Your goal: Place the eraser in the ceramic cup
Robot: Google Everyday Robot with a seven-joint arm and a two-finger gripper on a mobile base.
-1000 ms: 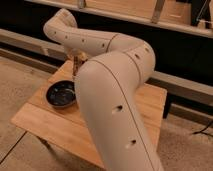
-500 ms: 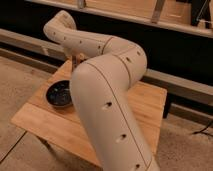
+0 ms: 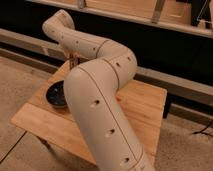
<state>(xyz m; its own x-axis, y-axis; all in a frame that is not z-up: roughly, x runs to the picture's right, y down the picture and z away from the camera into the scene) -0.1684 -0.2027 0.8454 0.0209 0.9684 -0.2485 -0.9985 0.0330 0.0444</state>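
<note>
The cream-coloured arm rises from the lower foreground and covers the middle of the wooden table. It bends at a high elbow and reaches back left to a wrist above the table's far left corner. The gripper hangs down there, just behind the dark bowl, with its fingers closed together. Whether anything is pinched between them cannot be told. The bowl sits on the left part of the table, near the left edge and close against the arm's big link. Neither the ceramic cup nor the eraser can be made out, since the arm hides much of the tabletop. Bare wood shows to the right of the arm, out to the right edge, and along the near left edge. A pale ledge runs close behind the table, with speckled floor open on the left.
</note>
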